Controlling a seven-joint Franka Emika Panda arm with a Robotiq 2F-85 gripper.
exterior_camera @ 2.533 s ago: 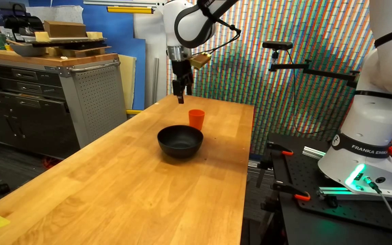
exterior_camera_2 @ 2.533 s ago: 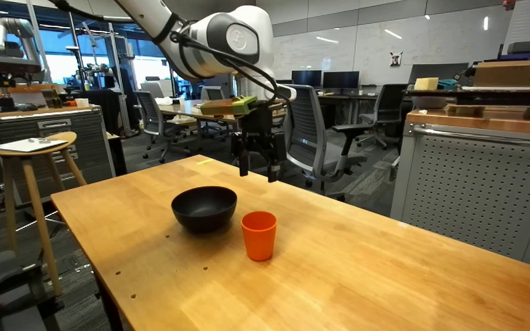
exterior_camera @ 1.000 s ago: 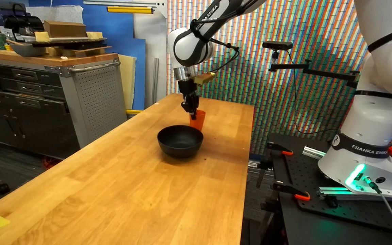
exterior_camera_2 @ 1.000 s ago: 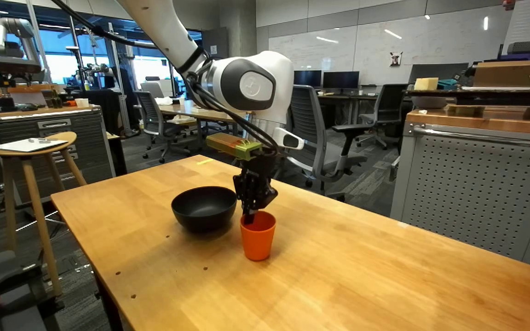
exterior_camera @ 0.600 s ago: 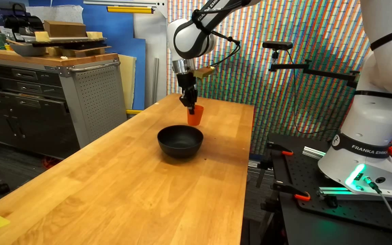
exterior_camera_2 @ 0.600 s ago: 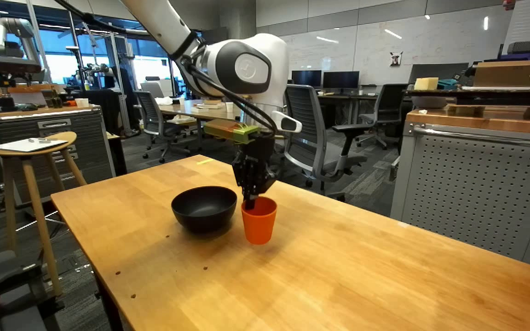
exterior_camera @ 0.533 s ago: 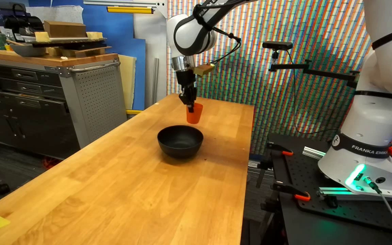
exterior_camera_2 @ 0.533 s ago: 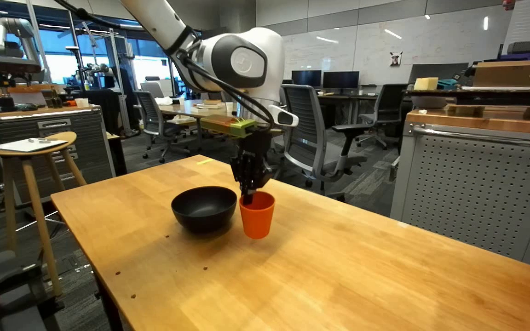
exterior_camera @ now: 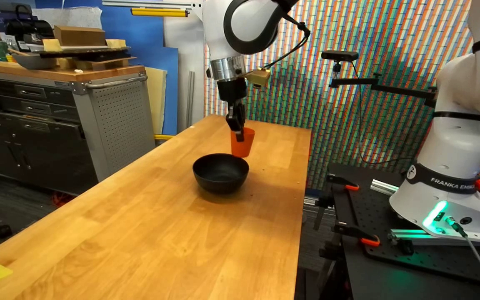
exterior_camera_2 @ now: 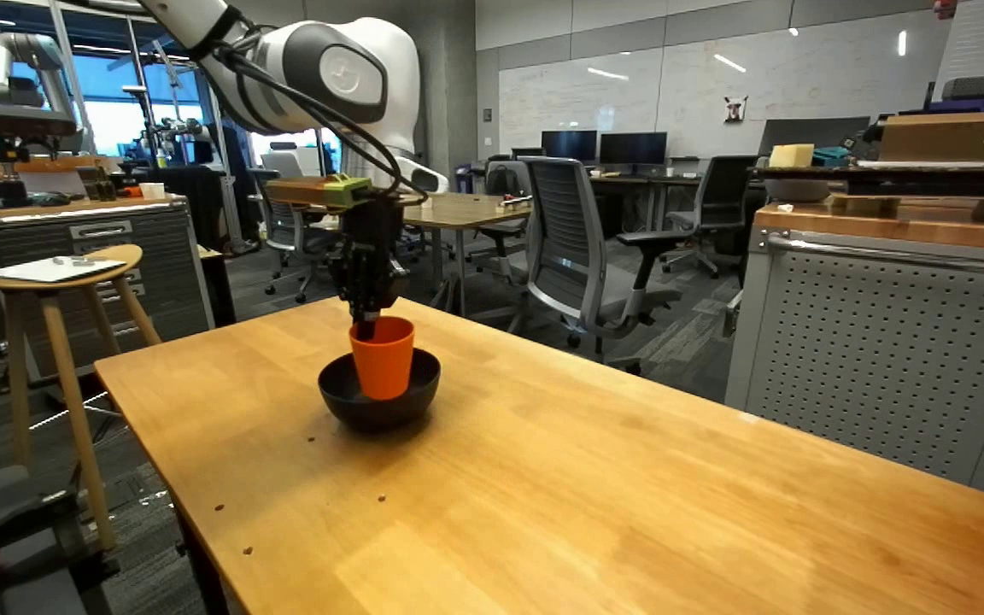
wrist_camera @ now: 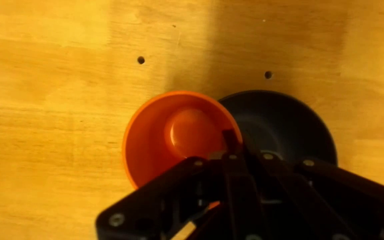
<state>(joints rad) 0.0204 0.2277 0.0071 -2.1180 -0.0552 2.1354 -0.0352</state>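
The orange cup has moved nearer the black bowl; my gripper pinches the cup's rim at wrist-view three o'clock, a lopsided hold that could slip.

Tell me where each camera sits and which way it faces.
An exterior view: raised, looking down along the table toward the striped wall; shows arm, base, gripper.
An exterior view: also raised, looking across the table toward whiteboard and office chair; shows arm, gripper.
Wrist view: on the arm, looking down on the orange cup and black bowl; of the robot, only the gripper.
Both exterior views share table, gripper, orange cup, black bowl.
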